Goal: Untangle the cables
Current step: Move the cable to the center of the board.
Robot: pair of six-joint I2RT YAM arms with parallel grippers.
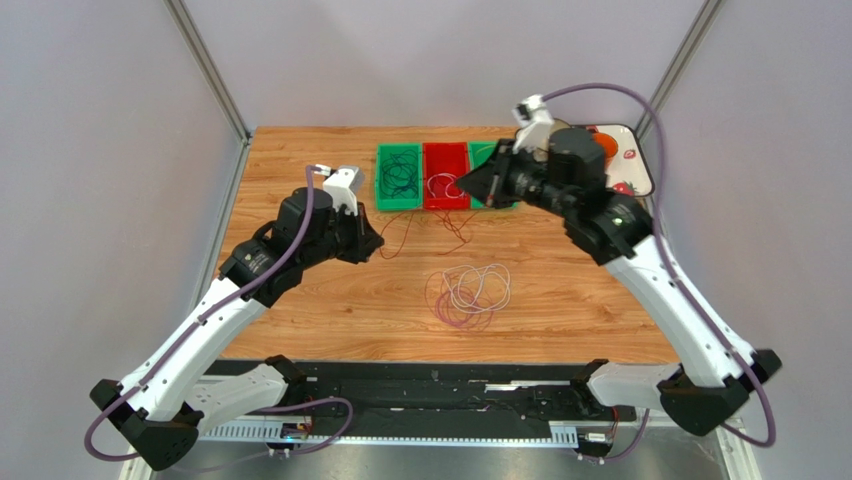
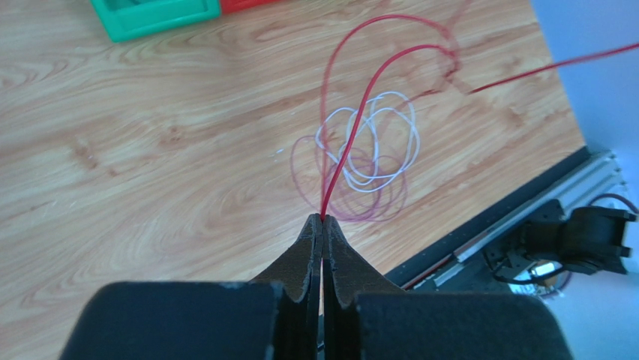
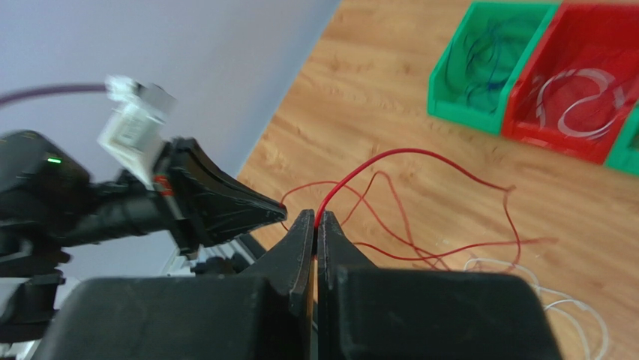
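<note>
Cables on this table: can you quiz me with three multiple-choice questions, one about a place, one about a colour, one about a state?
1. Where is the white and purple pile?
A in the red bin
B on the left arm
C on the bare table

2. What colour is the cable in the left gripper?
A red
B blue
C yellow

3. How is the right gripper?
A wide open
B shut on a red cable
C shut on nothing

Answers: 1 C, the top view shows it lying on wood. 2 A, a red strand leaves the closed tips. 3 B, its tips pinch red wire.
</note>
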